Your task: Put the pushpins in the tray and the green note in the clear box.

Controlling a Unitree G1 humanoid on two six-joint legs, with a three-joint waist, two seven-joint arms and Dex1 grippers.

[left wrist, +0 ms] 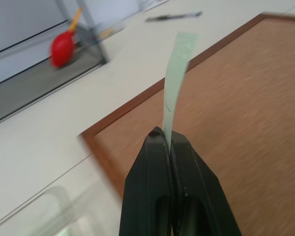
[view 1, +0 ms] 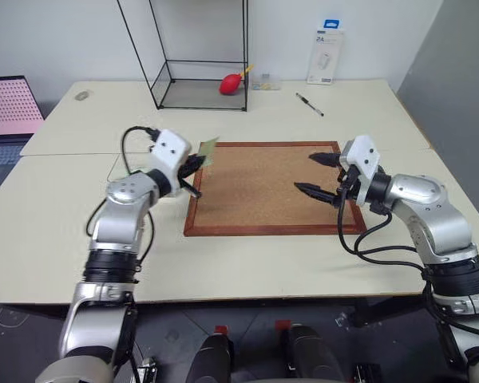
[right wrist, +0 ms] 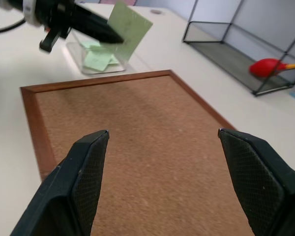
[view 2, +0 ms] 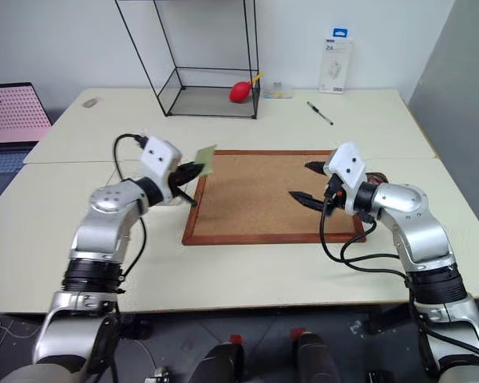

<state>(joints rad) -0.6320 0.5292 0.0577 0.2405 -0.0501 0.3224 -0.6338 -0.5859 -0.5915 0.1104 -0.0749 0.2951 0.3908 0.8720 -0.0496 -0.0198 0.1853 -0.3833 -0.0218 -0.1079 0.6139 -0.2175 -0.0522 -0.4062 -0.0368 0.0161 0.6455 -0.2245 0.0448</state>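
You see two silver-grey metal arms with ribbed black bands at the joints. Each wrist carries a white boxy camera housing, and loose black cables loop from it along the forearm. The left gripper (view 1: 193,177) and right gripper (view 1: 318,175) each have two tapered black fingers (right wrist: 86,169) with cross-hatched inner pads.

**Pale tables against a white wall**

Two cream tables (view 1: 56,199) pushed together, seam running across. Behind them a plain white wall (view 1: 367,32); at right a grey panel (view 1: 463,72). Dark floor (view 1: 176,327) below the near edge. Laptop (view 1: 8,112) with pink screen at far left. Lit evenly, shadows soft.
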